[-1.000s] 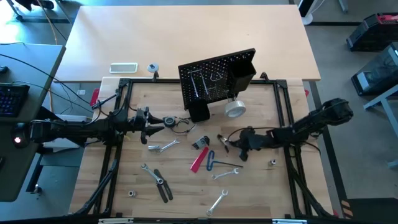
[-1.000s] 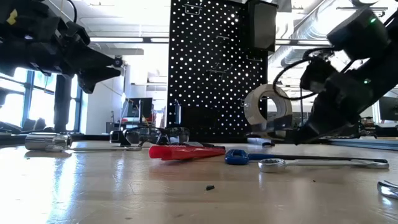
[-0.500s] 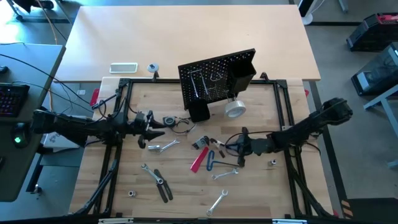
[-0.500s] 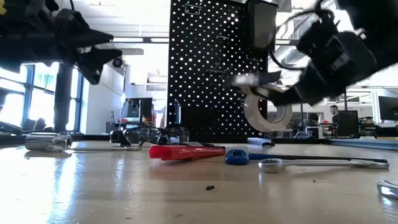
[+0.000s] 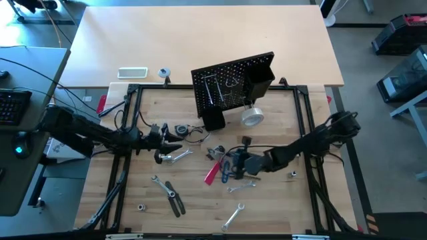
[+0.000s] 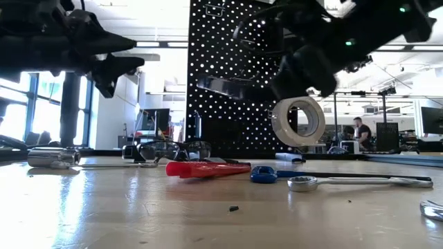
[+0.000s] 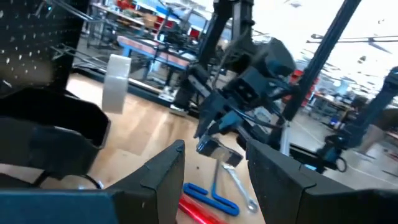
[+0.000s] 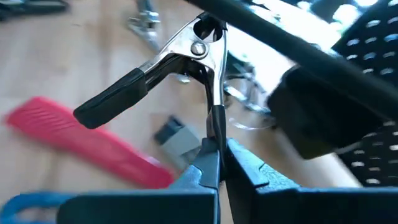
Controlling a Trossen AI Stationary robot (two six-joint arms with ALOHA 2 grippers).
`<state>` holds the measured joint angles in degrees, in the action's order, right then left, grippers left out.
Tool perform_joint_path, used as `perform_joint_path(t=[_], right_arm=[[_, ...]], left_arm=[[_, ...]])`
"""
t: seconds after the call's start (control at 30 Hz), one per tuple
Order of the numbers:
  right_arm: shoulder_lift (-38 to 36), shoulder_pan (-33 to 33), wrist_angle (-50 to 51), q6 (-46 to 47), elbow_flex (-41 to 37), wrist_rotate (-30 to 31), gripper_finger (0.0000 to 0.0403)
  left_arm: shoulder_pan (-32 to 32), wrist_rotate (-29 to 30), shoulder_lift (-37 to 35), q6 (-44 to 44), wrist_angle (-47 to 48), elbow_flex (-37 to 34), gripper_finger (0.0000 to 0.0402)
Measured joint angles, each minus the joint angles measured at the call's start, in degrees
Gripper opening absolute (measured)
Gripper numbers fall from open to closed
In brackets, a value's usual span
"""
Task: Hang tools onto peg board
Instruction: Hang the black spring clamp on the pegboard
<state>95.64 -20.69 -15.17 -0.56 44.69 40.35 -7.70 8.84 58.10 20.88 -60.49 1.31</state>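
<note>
Item: black-handled steel spring clamp (image 8: 186, 62) — rigid, light, handles slick; right gripper (image 8: 214, 155) clenched on one handle. You keep grip central. Left gripper (image 7: 211, 168) parted, empty.

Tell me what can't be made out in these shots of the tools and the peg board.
- Peg board hooks: too small in the high view to tell what hangs there.
- Spring clamp in the right gripper: jaw tips hidden behind a dark bar in the right wrist view.
- Left gripper: only a dark silhouette in the low view.
- Small parts near the table's front edge, high view: too small to identify.
</note>
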Motion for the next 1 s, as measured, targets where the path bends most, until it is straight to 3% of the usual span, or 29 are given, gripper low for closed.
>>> perform_joint_path(t=[0.4, 0.73, 1.0], right_arm=[[0.0, -2.0, 4.2, -1.0, 2.4, 24.5, 0.0000], [-0.2, -2.2, -2.8, -9.8, 2.3, 30.8, 0.0000], [-0.6, -1.4, -6.8, -16.3, 2.3, 35.5, 0.0000]], left_arm=[[-1.8, 2.9, 21.1, -5.0, -12.3, 7.9, 0.0163], [-1.0, 6.3, 39.1, -8.1, -27.6, 16.5, 0.0163], [2.2, 6.5, 44.6, -2.7, -29.4, 20.0, 0.0163]])
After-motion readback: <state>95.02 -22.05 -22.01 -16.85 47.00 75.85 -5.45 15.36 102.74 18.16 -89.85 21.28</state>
